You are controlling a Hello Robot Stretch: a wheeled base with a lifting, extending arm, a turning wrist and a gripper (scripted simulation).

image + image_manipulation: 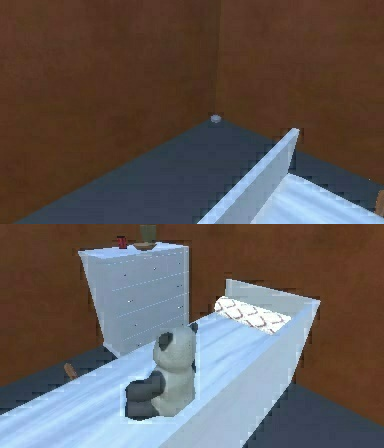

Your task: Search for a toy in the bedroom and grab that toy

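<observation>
The black-and-white plush panda toy (166,374) sits upright on the pale blue bed (238,354), near the bed's middle and well apart from its patterned pillow (250,316), so we should first drive closer along the bed and aim for the toy's body, although we cannot tell the gripper's state.

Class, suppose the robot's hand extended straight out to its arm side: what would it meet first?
Probably the bed, or the panda toy sitting on it, depending on reach height. Depth is unclear from the arm side view.
</observation>
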